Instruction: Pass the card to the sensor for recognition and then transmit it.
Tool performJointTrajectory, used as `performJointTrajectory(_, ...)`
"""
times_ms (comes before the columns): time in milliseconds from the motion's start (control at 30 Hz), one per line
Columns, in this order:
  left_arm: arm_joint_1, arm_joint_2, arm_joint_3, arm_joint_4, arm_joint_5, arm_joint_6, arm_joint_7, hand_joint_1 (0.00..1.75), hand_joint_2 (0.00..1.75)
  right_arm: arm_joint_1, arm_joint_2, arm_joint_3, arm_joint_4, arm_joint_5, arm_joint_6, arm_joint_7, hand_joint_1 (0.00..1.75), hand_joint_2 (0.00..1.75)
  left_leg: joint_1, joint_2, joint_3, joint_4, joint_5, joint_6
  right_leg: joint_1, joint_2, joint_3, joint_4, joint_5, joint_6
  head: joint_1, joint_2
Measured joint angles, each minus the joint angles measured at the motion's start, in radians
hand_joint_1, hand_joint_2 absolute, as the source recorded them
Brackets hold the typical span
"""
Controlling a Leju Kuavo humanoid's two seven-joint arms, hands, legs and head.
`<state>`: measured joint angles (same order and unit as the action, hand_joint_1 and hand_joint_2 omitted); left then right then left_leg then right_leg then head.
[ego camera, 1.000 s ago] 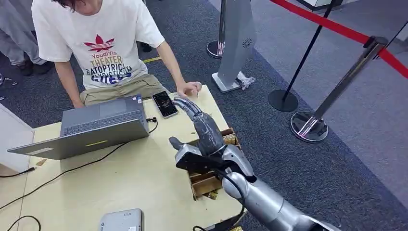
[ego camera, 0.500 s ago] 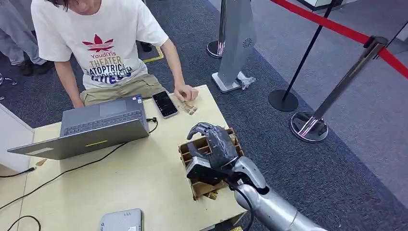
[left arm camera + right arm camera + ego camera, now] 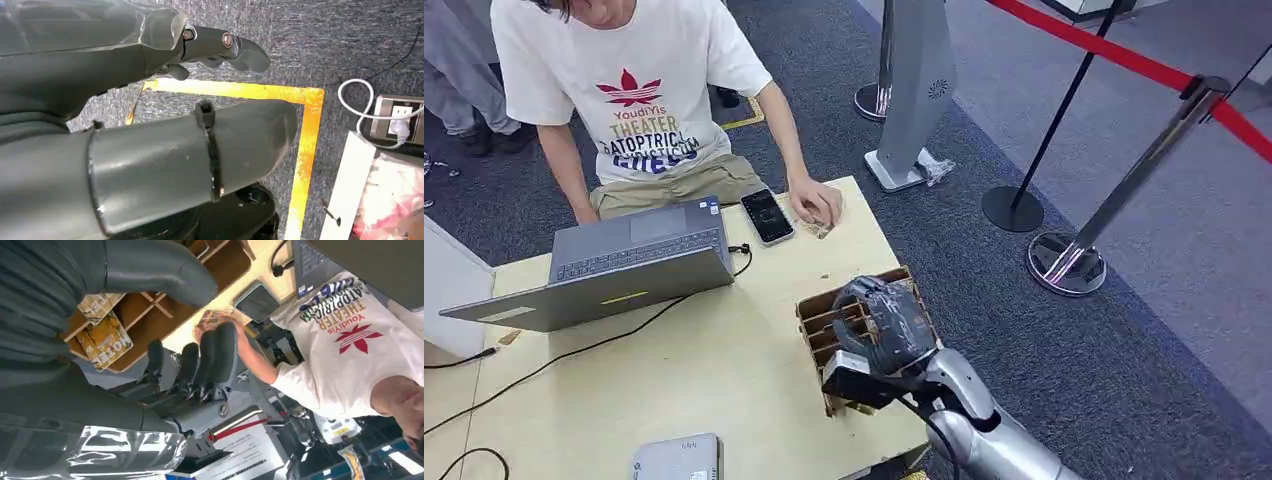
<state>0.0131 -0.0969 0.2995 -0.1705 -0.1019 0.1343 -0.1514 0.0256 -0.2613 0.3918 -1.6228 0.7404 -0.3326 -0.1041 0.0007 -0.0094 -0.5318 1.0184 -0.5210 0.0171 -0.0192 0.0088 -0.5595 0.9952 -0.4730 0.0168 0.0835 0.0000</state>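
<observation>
1. Our right hand (image 3: 886,318) hovers over the compartmented cardboard box (image 3: 819,312), fingers apart, holding nothing.
2. Our left hand (image 3: 215,47) hangs over the carpet, empty and open.
3. One card (image 3: 819,227) lies under the person's hand (image 3: 816,200), beside the phone (image 3: 767,216); further cards (image 3: 102,335) sit in the box.
4. We judge the sensor pass not yet started.

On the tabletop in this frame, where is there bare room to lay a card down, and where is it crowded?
Bare wood lies between the laptop, the divided box and the grey device, crossed only by a cable. Crowded: the far corner with the phone and a person's hand, and the box under the right hand.
</observation>
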Motion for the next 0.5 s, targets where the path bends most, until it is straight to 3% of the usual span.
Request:
performJointTrajectory(33, 0.000, 0.000, 0.000, 0.000, 0.000, -0.002, -0.001, 0.00, 0.00, 0.005, -0.003, 0.000, -0.002, 0.005, -0.001, 0.004, 0.80, 1.75, 0.000, 0.000, 0.000, 0.000, 0.000, 0.000, 0.000, 0.000, 0.000, 0.000, 0.000, 0.000, 0.000, 0.000)
performJointTrajectory(133, 0.000, 0.000, 0.000, 0.000, -0.006, -0.007, -0.005, 0.00, 0.00, 0.017, -0.010, -0.001, -0.003, 0.016, -0.002, 0.013, 0.68, 1.75, 0.000, 0.000, 0.000, 0.000, 0.000, 0.000, 0.000, 0.000, 0.000, 0.000, 0.000, 0.000, 0.000, 0.000)
performJointTrajectory(200, 0.000, 0.000, 0.000, 0.000, -0.006, -0.011, -0.006, 0.00, 0.00, 0.022, -0.013, -0.002, -0.003, 0.025, -0.003, 0.019, 0.79, 1.75, 0.000, 0.000, 0.000, 0.000, 0.000, 0.000, 0.000, 0.000, 0.000, 0.000, 0.000, 0.000, 0.000, 0.000)
performJointTrajectory(367, 0.000, 0.001, 0.000, 0.000, -0.009, -0.017, -0.007, 0.00, 0.00, 0.031, -0.017, -0.002, -0.003, 0.040, -0.003, 0.029, 0.66, 1.75, 0.000, 0.000, 0.000, 0.000, 0.000, 0.000, 0.000, 0.000, 0.000, 0.000, 0.000, 0.000, 0.000, 0.000)
performJointTrajectory(500, 0.000, 0.002, 0.000, 0.000, -0.009, -0.019, -0.009, 0.00, 0.00, 0.033, -0.019, -0.002, -0.003, 0.052, -0.003, 0.031, 0.70, 1.75, 0.000, 0.000, 0.000, 0.000, 0.000, 0.000, 0.000, 0.000, 0.000, 0.000, 0.000, 0.000, 0.000, 0.000)
